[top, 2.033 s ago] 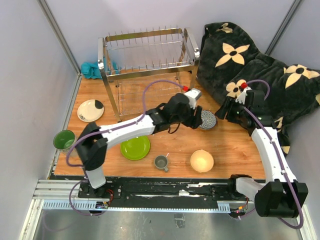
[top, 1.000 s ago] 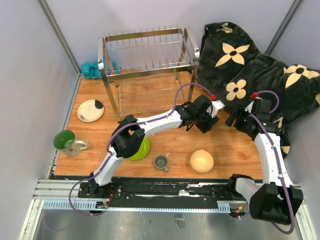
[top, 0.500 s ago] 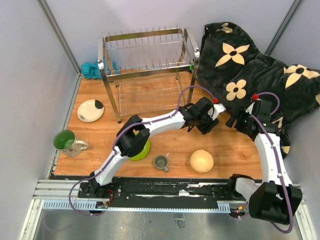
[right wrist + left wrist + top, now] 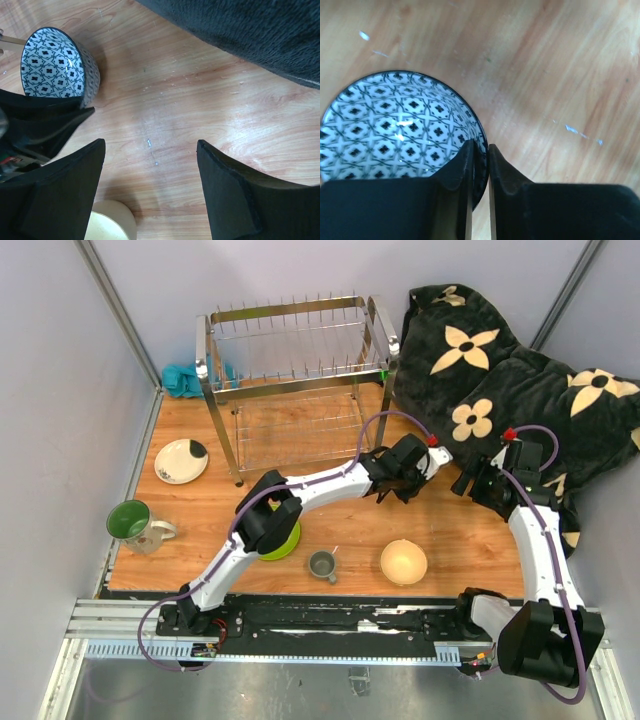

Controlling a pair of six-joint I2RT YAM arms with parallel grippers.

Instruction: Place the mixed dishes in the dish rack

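Tightly clenched on the rim of the blue-patterned small bowl (image 4: 395, 125): left claw (image 4: 480, 150), one finger inside the bowl, the other against its outer wall, only the thin dark rim between them. In the left wrist view, spreads out to the left of the claw, patterned inside facing up, with bare wooden bench (image 4: 560, 75) to the right. From the right wrist, shows as tilted toward the camera, with the dark fingers coming onto its near edge from below; cannot tell whether lifted off the wood or resting on it. From above, hidden almost wholly under the left claw, right of the dish rack (image 4: 295, 340) and clear of its front right leg, between that leg and the right arm.

Right claw (image 4: 150, 175) spread wide, gripping nothing, hanging over bare bench just beside the bowl and close to the edge of the black flowered blanket (image 4: 500, 360).

Elsewhere on the bench: cream-yellow bowl (image 4: 404, 561) near the front edge, small grey mug (image 4: 321, 564) just left of it, lime-green plate (image 4: 288, 542) mostly covered by the left arm's elbow. Further left, white mug with green inside (image 4: 130, 522) by the bench's edge, and behind it the cream plate with black patch (image 4: 181, 460), lying flat near the rack's left leg. Behind the rack's left corner, a crumpled teal cloth (image 4: 185, 380)
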